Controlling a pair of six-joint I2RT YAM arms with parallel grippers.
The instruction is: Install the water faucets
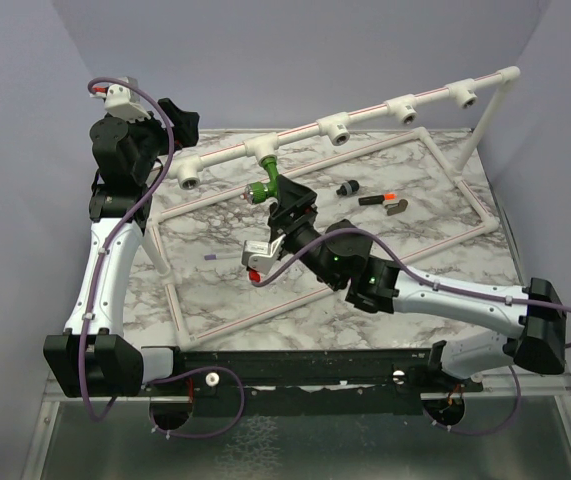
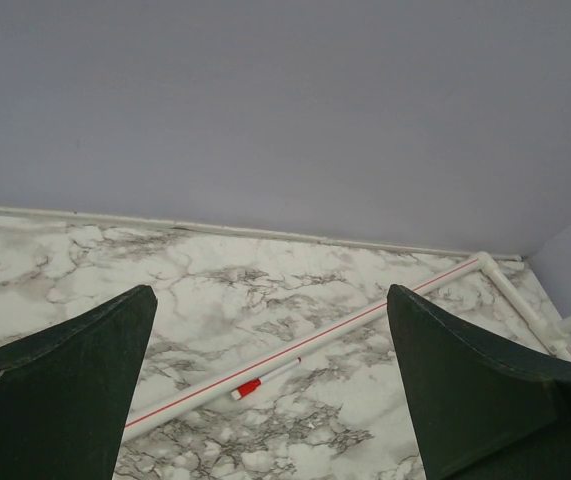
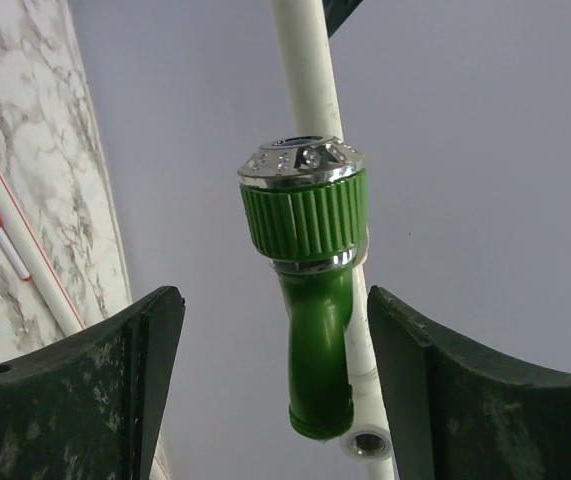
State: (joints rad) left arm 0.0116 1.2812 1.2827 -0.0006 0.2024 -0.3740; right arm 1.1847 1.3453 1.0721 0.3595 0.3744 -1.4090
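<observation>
Gaping wide, our right claw (image 3: pixel 270 305) grips nothing: the green faucet (image 3: pixel 317 340) stands in the gap between its fingers (image 3: pixel 95 390), touching neither. Just past the fingertips we see the faucet's ribbed collar and silver cap against the white pipe (image 3: pixel 300 70); its spout end sits just beside a T-socket (image 3: pixel 368 443), and we cannot tell whether it is seated. Farther out, to the claw's right, a black faucet (image 1: pixel 346 187) and an orange-marked object (image 1: pixel 386 201) lie on the marble table (image 1: pixel 415 240). Well away to its left, our left claw (image 2: pixel 270 295) is likewise spread wide and empty, a red-tipped pen (image 2: pixel 248 387) lying beyond its fingers.
</observation>
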